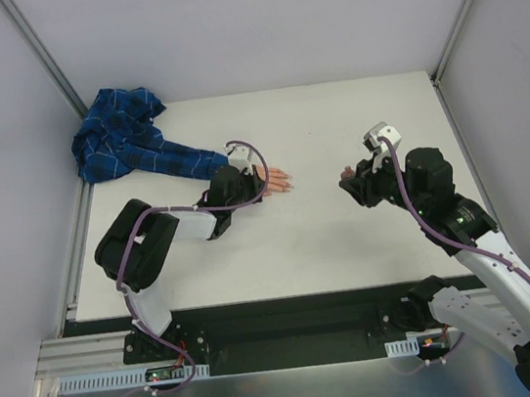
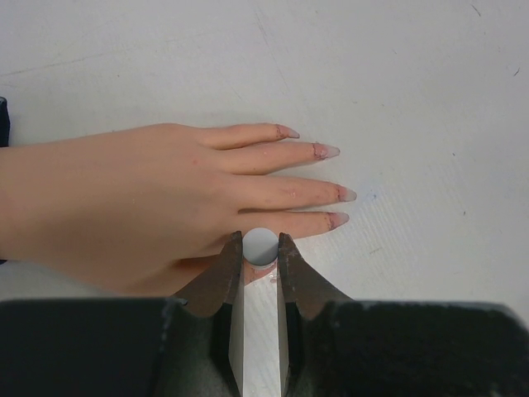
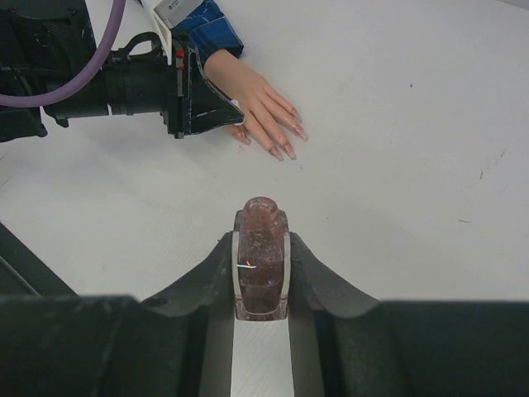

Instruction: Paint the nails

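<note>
Left pincer (image 2: 259, 242) pinching small round cap (image 2: 259, 247) by fake hand (image 2: 124, 198), pinkish nails (image 2: 345, 194) beyond, right pincer (image 3: 263, 236) gripping open polish bottle (image 3: 263, 269)

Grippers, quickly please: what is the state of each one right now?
Left gripper: shut on a small pale round piece.
Right gripper: shut on the pink polish bottle.

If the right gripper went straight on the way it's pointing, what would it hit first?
Likely the left gripper or its arm: the right gripper, shut on the polish bottle, points across bare table at them. The fake hand sits below that line, so I'm not certain.
</note>
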`<state>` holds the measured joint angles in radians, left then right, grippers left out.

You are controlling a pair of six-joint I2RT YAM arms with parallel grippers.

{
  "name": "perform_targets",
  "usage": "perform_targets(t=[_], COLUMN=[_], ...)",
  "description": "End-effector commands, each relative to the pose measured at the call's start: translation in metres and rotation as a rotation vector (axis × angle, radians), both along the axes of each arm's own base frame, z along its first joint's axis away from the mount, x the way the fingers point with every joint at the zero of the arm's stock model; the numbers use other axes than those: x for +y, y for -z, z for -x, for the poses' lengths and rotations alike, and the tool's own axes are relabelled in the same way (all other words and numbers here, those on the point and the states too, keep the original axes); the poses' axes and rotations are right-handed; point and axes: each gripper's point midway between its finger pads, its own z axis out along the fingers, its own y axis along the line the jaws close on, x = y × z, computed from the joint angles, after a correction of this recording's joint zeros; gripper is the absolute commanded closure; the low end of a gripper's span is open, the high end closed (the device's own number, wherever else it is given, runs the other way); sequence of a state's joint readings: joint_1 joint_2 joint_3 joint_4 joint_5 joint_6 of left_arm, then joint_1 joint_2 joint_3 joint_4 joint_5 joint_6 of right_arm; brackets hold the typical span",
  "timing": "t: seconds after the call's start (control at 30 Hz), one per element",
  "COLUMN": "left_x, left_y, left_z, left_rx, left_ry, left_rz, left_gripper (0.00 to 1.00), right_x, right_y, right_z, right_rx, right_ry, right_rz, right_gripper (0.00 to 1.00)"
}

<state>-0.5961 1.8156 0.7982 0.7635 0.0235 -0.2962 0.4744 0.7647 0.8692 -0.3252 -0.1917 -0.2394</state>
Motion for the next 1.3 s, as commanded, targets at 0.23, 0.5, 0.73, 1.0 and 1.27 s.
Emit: perform_targets(t=[0.23, 0.5, 0.73, 1.0, 1.27], left_x=[-0.02, -0.022, -0.014, 0.006, 0.016], left_y=[-0.009, -0.007, -0.011, -0.018, -0.016], left_z=[0.002, 0.002, 0.0, -0.003, -0.002], left_rx=[-0.019, -0.024, -0.042, -0.064, -0.067], left_ry=[0.047, 0.042, 0.017, -0.012, -0.037], left_rz=[0.036, 0.021, 0.011, 0.0, -0.011], left_gripper=[1.0, 1.0, 1.0, 1.0, 1.0], right_x=[0.002, 0.002, 0.002, 0.003, 0.003], right_y=[-0.013, -0.013, -0.013, -0.012, -0.011], right_z=[-0.002, -0.002, -0.003, -0.002, -0.003], right_rx=[-0.043, -0.043, -0.042, -0.038, -0.036], right_ry=[-0.003, -0.003, 0.001, -0.006, -0.004], right_rz=[-0.039, -0.039, -0.037, -0.038, -0.038], right_gripper=[1.0, 1.0, 1.0, 1.0, 1.0])
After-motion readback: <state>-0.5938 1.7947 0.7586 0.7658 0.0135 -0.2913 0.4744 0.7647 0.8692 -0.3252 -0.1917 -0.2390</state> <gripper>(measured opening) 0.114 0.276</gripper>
